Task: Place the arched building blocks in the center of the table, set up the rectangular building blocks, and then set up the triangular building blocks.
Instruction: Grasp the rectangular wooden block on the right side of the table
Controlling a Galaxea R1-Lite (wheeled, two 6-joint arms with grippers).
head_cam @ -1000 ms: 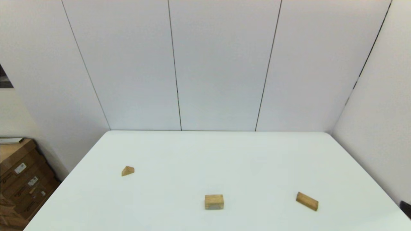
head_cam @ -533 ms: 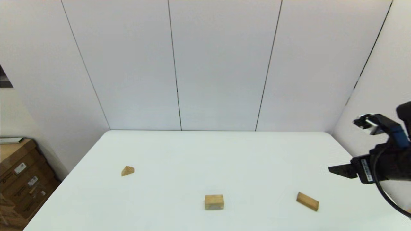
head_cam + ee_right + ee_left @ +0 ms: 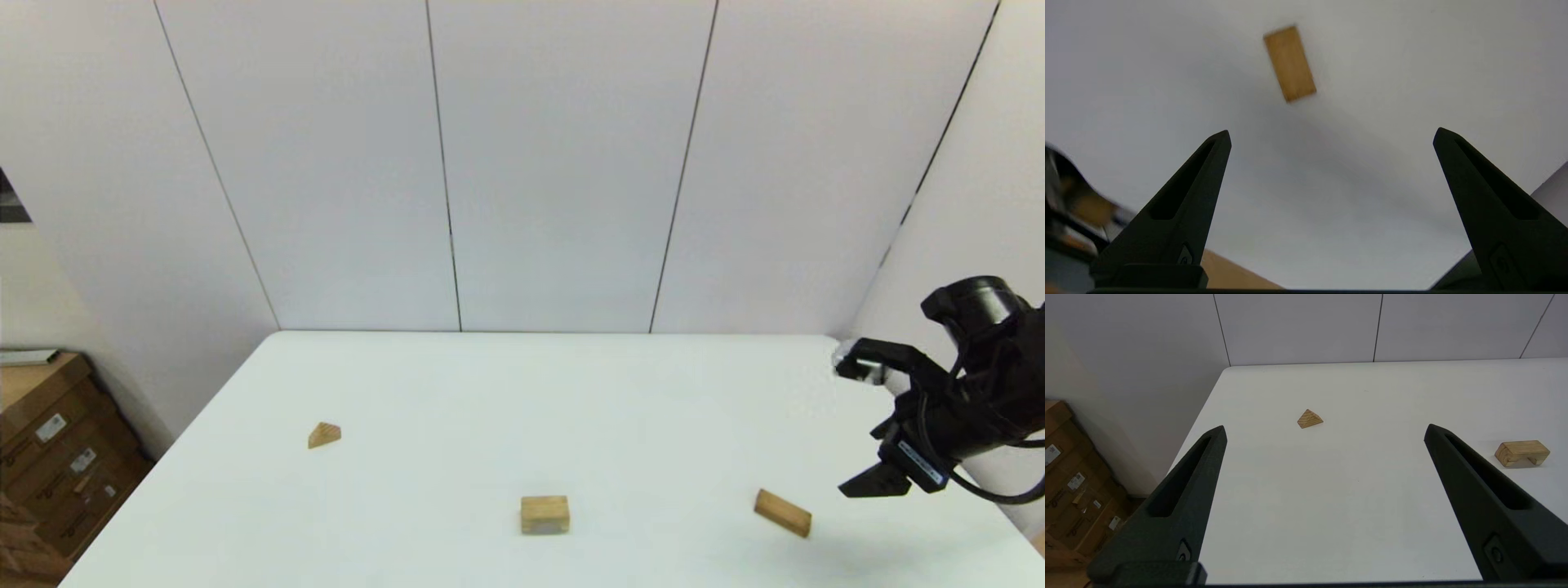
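Hovering open and empty near the right edge of the table (image 3: 571, 392), just beside and above the rectangular building blocks (image 3: 782, 512), with the right pincer (image 3: 865, 488) tilting down toward that slab; seeming to be opening the task with an approach on the slab, though the task sentence names the arch first, so reading this as a judgement only. Lying flat and untouched, all three blocks: the slab itself as the landmark, the arched building blocks (image 3: 544, 514) well apart to the slab's left near the front-middle of the table, the triangular building blocks (image 3: 324, 434) farther left again and a little deeper. Calling next, probably, for lowering the spread fingers (image 3: 1188, 204) around the slab's narrow width, turning the wrist to match the slab's diagonal lie, then closing. Waiting parked in front of the wedge side of the table, the left pincer (image 3: 1325, 428), also wide open and holding nothing, looking across at the wedge and the arch. Differing from half a second ago: dropping lower and swinging in toward the slab, the right arm, after being almost out of view a second ago; staying where they were, the three blocks
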